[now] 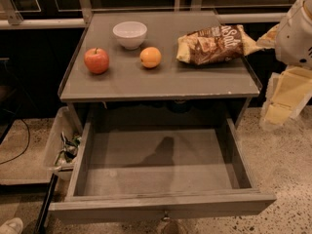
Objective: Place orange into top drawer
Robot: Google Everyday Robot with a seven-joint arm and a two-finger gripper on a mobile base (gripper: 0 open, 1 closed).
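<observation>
In the camera view we see the orange (150,57) resting on the surface (165,84), between the red apple (96,60) and the chip bag (212,45), just in front of the white bowl (129,34). The top drawer (161,206) stands pulled out below, with nothing in it. The gripper (282,99) hangs off the right edge, well apart from the fruit and holding nothing; it is fully open. We judge the reach has not begun: next we must swing left over the orange and grasp it.
</observation>
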